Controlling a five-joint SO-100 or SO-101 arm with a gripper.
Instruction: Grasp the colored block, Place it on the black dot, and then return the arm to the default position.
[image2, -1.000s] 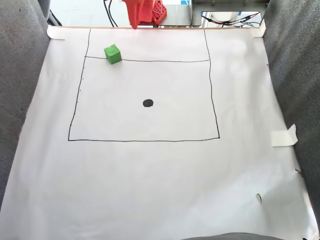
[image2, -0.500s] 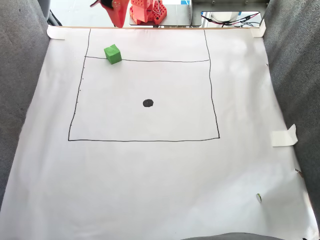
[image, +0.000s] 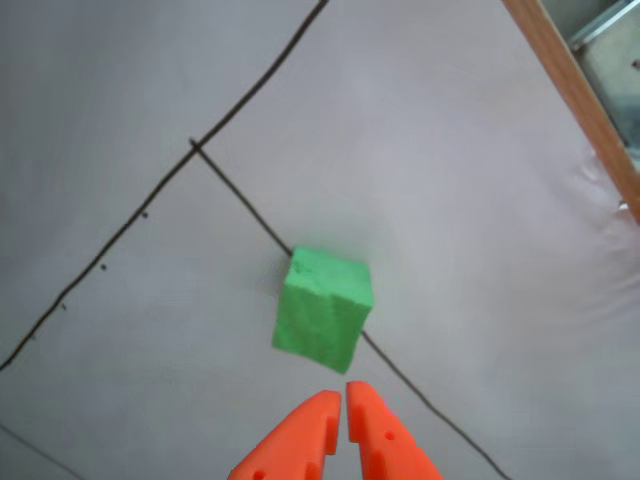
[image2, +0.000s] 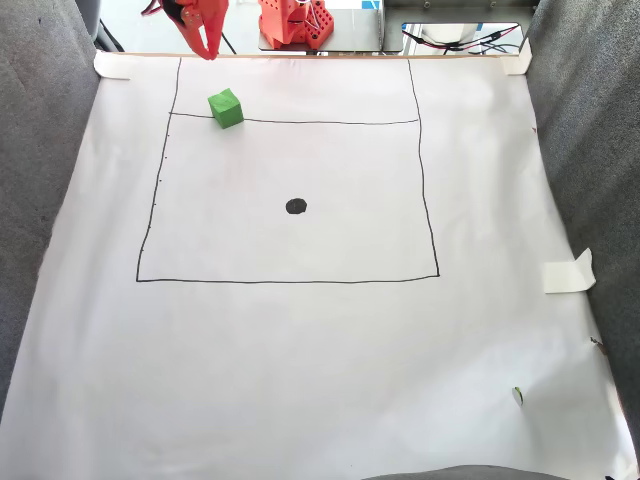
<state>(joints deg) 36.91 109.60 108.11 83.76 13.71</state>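
Green foam, crumbly-faced: the colored block (image2: 225, 108) sat on the white paper sheet (image2: 320, 380) at abt 10 o'clock from the black dot (image2: 296, 206), well apart from it, straddling the drawn line (image2: 330, 122) near the top-left corner of the outlined box in the fixed view. My gripper (image: 345, 398) hung above and short of it, at roughly 11 o'clock from the block in the fixed view, nothing held. The two pointed orange plastic fingers (image: 300, 440) were together, only a hairline slit btwn the tips, so they'd need to spread before dropping, since the cube looked a bit wider than the tips. In the other view the block (image: 323, 308) lay just past the tips, twisted off square to them, which I judged meant a wrist turn first. Dot was a flat solid oval. Grasp not yet made.
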